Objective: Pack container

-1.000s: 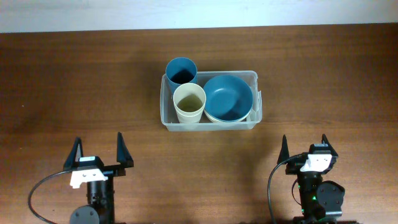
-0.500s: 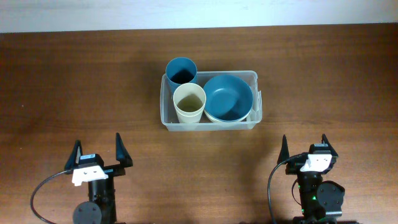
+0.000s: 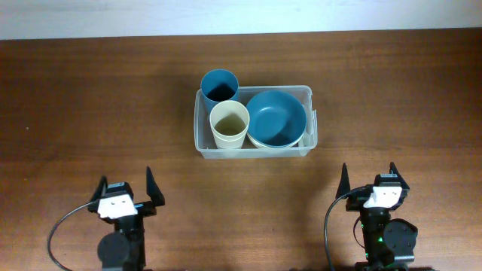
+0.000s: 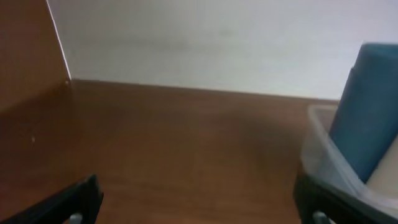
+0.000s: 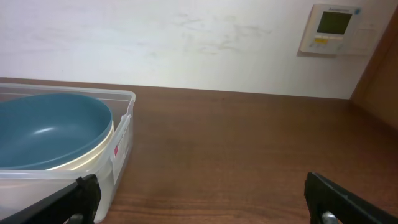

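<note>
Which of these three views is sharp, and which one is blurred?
Overhead view: sharp and evenly lit, the container crisp. Left wrist view: soft and blurred, the blue cup has fuzzy edges. Right wrist view: fairly sharp, the blue bowl shows a faint highlight.

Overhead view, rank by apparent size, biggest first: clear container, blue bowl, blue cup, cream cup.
1. container, clearly the widest.
2. blue bowl, fills about the right half of it.
3. blue cup and cream cup: their rims look about equal, so no ranking between them.
</note>
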Controlling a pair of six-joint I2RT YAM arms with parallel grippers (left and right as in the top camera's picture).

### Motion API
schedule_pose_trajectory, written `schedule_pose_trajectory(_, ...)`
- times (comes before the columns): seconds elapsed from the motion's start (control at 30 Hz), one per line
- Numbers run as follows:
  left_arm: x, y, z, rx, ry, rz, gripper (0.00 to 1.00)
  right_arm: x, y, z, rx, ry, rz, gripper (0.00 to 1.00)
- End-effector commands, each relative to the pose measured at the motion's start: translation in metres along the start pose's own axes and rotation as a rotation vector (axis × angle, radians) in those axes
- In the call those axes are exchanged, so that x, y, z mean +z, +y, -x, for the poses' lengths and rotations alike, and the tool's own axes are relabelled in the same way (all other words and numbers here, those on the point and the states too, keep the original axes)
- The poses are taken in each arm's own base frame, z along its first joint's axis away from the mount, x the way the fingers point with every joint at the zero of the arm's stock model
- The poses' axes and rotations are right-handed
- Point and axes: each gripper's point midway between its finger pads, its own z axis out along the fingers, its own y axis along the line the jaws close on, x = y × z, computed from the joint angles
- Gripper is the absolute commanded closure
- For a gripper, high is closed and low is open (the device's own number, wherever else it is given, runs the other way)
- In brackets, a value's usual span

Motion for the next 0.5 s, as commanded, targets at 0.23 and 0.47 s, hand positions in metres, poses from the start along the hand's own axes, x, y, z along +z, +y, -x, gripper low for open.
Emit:
schedule_pose_trajectory(0.23,-0.002,-0.022,-0.001,0.008,0.002,-0.126,0.0,0.0,0.0,-0.002,0.005,0.003,-0.001,0.01)
schedule_pose_trajectory(0.47,-0.001,-0.024,-0.01,0.012,0.04,-0.137,0.0,0.0,0.0,-0.002,0.005,0.003,-0.001,0.01)
